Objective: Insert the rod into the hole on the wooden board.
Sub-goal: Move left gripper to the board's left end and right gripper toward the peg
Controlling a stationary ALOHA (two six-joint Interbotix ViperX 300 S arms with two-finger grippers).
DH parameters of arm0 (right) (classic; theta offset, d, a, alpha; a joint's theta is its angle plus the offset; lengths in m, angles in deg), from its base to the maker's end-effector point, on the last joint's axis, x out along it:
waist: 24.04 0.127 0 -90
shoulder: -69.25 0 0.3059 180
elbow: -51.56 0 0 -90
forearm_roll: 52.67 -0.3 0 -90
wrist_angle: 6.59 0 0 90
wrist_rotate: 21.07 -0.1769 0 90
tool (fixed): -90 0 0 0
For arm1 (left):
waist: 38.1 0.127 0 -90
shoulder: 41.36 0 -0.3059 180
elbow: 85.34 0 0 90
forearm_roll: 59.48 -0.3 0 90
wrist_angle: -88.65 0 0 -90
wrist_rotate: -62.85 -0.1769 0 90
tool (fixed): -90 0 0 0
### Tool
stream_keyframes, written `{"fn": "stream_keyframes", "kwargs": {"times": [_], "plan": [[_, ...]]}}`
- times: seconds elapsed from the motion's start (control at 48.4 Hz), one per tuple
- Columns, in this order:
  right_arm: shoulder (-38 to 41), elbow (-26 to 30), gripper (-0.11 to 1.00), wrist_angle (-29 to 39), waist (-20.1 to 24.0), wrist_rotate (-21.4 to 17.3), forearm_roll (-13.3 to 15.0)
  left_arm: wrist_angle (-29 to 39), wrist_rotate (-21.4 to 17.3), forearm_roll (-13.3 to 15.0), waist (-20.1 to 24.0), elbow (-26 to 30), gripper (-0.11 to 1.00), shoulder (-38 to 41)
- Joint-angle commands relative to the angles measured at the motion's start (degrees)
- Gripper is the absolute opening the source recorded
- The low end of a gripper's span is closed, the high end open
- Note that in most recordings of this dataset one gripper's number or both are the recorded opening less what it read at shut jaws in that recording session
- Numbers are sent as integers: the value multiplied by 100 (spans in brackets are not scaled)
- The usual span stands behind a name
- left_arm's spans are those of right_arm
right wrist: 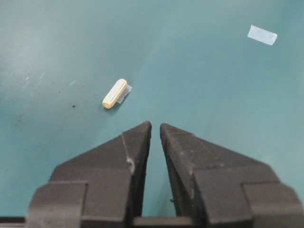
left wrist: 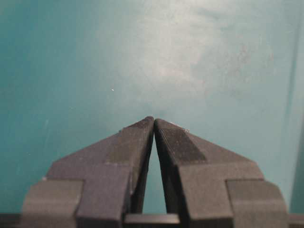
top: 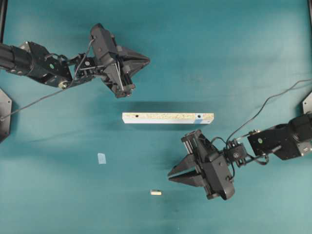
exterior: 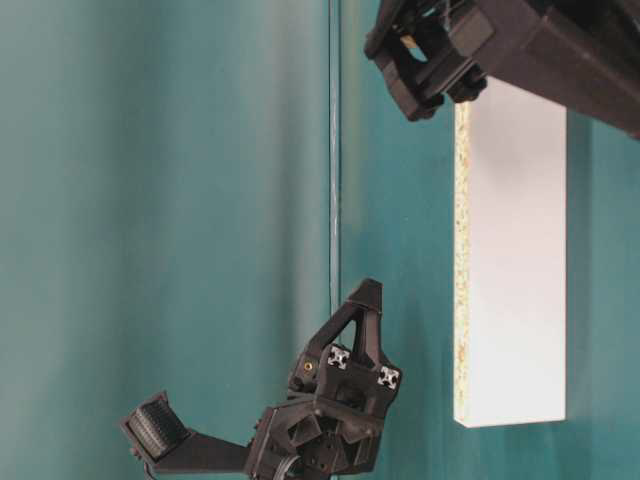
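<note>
Speckled chipboard wooden board (top: 168,117); cream cylindrical rod (top: 155,192); both wedge-shaped grippers closed, empty.

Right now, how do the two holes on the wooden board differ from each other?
The hole near the right end of the wooden board in the overhead view has a blue mark around it; the other hole, near the left end, is plain dark with no mark. The marked one lies closer to the right tool, the plain one closer to the left tool. Both are small, round, empty and on the speckled top face.
</note>
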Motion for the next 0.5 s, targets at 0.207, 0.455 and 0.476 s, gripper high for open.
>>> {"fn": "stream_keyframes", "kwargs": {"times": [0.207,0.455,0.476], "plan": [[-870,290,0,1292,35,-176,-26,633,-62,-246,-114,70,9,-1002],[-1731,431,0,2830,35,-773,-26,1688,-62,-255,-360,70,9,-1934],[-1775,431,0,2927,35,-861,-26,1767,-62,-255,-387,79,9,-1978]]}}
